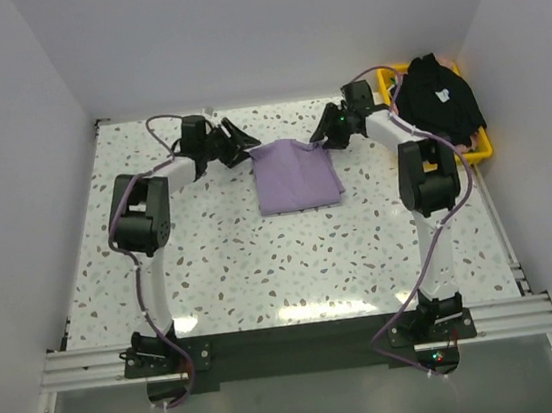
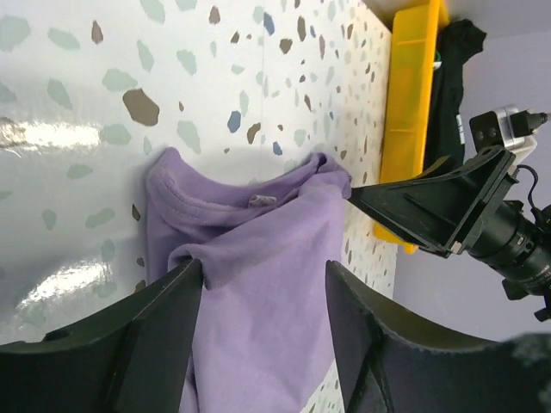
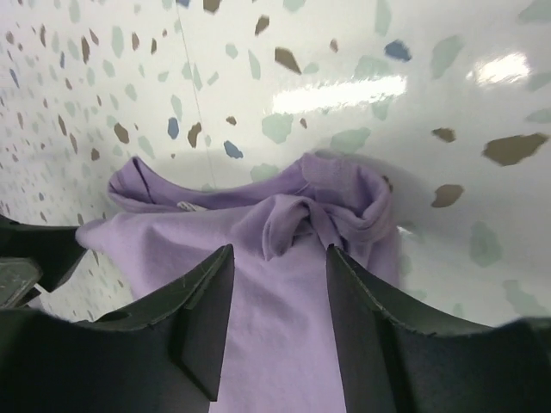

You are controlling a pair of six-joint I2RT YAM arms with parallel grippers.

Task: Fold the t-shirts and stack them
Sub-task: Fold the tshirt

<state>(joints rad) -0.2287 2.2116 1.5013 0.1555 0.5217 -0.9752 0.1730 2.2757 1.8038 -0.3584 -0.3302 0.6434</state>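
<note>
White walls (image 1: 7, 149) on three sides, speckled terrazzo worktop (image 1: 264, 268).

Left end effector (image 2: 263, 284): jaws wide, straddling the far left corner of the purple shirt (image 1: 296, 176). One finger (image 2: 164, 327) touches the cloth edge, nothing pinched. Right end effector (image 3: 277, 258): jaws wide too, over the far right corner, cloth lying between the fingers but not clamped. Both sit low, facing each other across the shirt's far edge.

Purple shirt: folded into a rough rectangle, flat on the worktop near the middle of the far edge, neckline end farthest away. The neckline is rumpled and the far right corner is bunched into a small knot of folds. Black shirt (image 1: 439, 96): heaped in the yellow basket (image 1: 485, 145) at the far right corner, well apart from the purple one.

Judgement: the purple fold looks roughly done. The black shirt is not yet folded and there is no stack yet.

Risks:
- Cloth could catch on a finger when the arms lift, since both straddle loose fabric. That would drag a corner up and open the fold.
- The bunched right corner may leave the base lumpy, so a shirt laid on top could sit crooked or slide.
- Pulling the black shirt out could shift the light basket if the cloth snags on its rim.
</note>
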